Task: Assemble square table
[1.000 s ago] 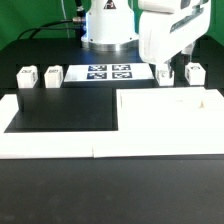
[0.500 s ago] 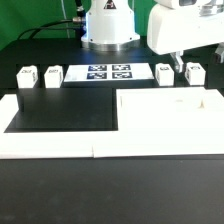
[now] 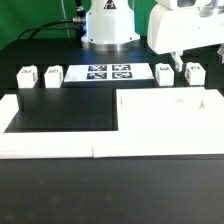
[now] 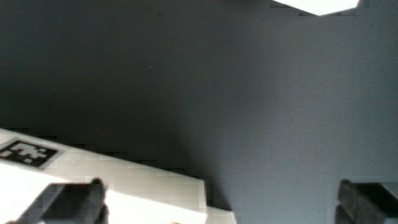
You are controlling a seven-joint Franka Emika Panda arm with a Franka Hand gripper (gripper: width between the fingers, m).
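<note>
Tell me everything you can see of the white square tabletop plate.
The tabletop plate is a large flat white slab, plastic by its look, lying level on the black table at the exterior view's right, its right side ending at the white border rail. Its near edge seems to lie against the white border rail. Two faint small marks near its far edge are too small to identify. No leg is fitted; the nearest leg stands apart behind it. Nothing rests on it.
</note>
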